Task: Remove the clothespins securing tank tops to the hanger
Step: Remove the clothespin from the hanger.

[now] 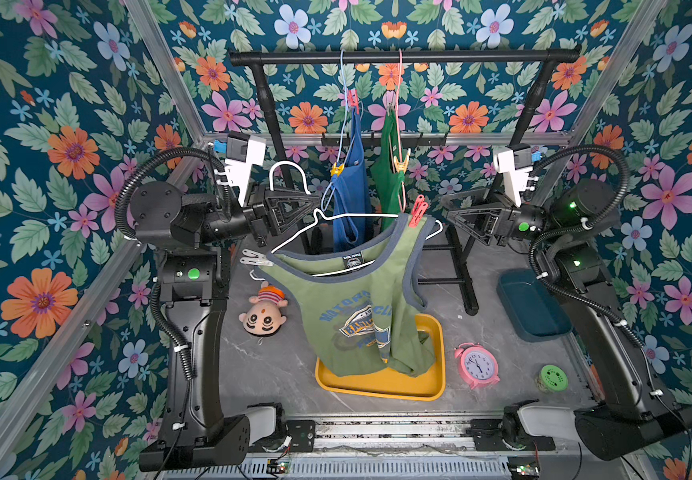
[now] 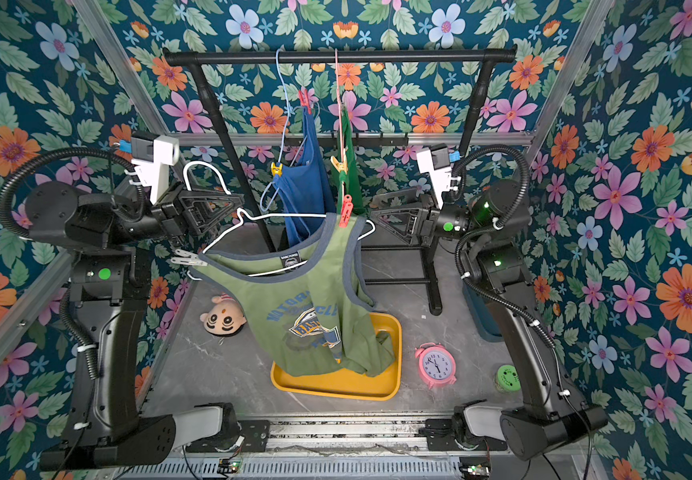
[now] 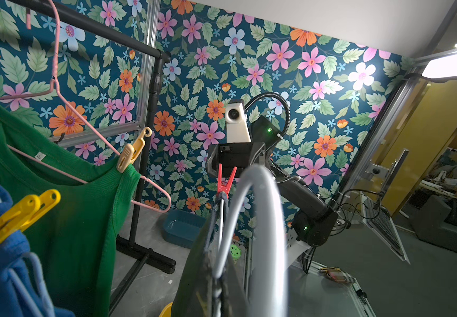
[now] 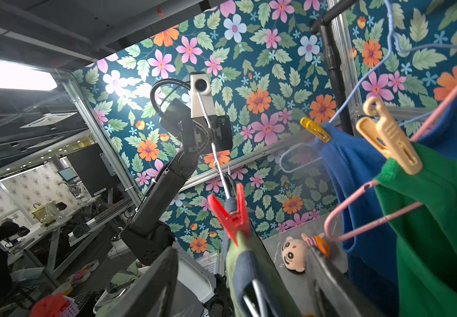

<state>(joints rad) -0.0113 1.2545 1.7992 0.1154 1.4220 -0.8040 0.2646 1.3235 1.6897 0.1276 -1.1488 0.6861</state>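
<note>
Red pin (image 1: 418,210) clips the olive top (image 1: 336,299) by its strap to the white hanger (image 1: 360,216). The top's hem bunches in the yellow tray (image 1: 377,391). Left gripper (image 1: 314,203) clenches the hanger's neck; right gripper (image 1: 448,212) gapes just beside the pin.

A grey, marble-patterned tabletop (image 1: 277,365) is shown in both top views. A yellow tray (image 1: 377,388) is set near its front middle. A plush doll (image 1: 263,313) is laid on the left arm's side, and a pink alarm clock (image 1: 477,365) and a green round object (image 1: 554,377) on the right arm's. A dark blue bin (image 1: 531,307) is placed farther back, beside the black rack's foot (image 1: 466,286).
</note>
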